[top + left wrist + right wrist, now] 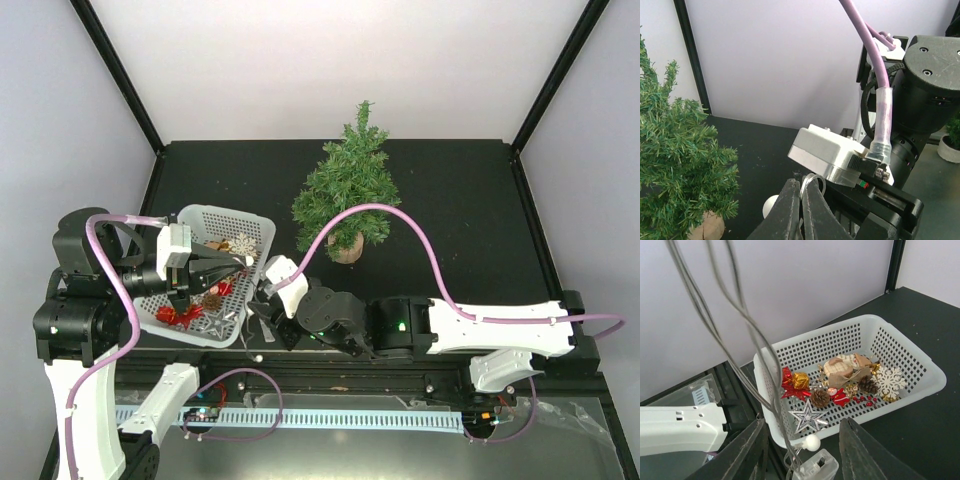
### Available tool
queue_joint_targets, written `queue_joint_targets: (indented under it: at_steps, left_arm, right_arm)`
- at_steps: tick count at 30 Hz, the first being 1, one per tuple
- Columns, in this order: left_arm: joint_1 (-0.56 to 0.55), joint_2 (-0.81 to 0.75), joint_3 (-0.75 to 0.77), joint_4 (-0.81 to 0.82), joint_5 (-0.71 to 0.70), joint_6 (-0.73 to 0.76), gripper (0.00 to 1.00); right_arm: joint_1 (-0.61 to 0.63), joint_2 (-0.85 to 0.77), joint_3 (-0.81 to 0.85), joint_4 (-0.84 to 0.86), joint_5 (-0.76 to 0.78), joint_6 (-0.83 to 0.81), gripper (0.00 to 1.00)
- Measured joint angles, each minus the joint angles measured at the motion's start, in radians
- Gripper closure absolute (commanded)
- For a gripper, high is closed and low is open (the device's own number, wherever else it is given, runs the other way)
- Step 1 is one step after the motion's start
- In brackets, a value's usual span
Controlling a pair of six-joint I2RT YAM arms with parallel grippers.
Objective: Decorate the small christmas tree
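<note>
Pressed together, the left gripper (801, 185) pinches a thin grey wire loop (813, 179) above the white perforated plastic basket (805, 347). Beside it the right gripper (802, 423) is part open around hanging wires (781, 425). Right of the basket stands the bristly green small christmas tree (348, 185), partly crossed by a purple cable (400, 215).

Left wrist view: the small christmas tree (680, 150) is cropped by the left and bottom edges, tip out of frame. My left pincer (801, 187) shows fingertips (789, 202) only, pressed together; whether they pinch the thin silver loop (813, 181) is indeterminate. Right wrist view: the bottom edge crops the white box (815, 467) between the spread fingers (747, 452) of my right pincer (802, 426).
</note>
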Motion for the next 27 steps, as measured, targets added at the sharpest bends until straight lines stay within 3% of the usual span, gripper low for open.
queue_joint_targets:
  at_steps: [5, 8, 13, 22, 24, 27]
  left_arm:
    - [0.000, 0.000, 0.000, 0.007, 0.011, -0.009, 0.98]
    - [0.000, 0.000, 0.000, 0.009, 0.018, -0.016, 0.98]
    - [0.000, -0.005, -0.001, 0.018, 0.032, -0.025, 0.98]
    - [0.000, -0.017, -0.028, 0.028, 0.029, -0.016, 0.94]
    - [0.000, -0.021, -0.055, 0.032, 0.023, -0.007, 0.88]
    - [-0.002, -0.027, -0.113, 0.043, 0.015, 0.016, 0.56]
  right_arm:
    - [0.000, 0.000, -0.007, 0.015, -0.004, -0.014, 0.61]
    - [0.000, 0.000, -0.007, 0.019, -0.003, -0.020, 0.68]
    - [-0.001, 0.000, -0.007, 0.024, 0.002, -0.037, 0.99]
    - [-0.002, -0.004, -0.007, 0.012, 0.042, -0.039, 0.99]
    - [-0.003, -0.020, -0.007, -0.009, 0.063, -0.037, 0.99]
    - [-0.003, -0.069, -0.003, -0.044, 0.093, -0.037, 0.99]
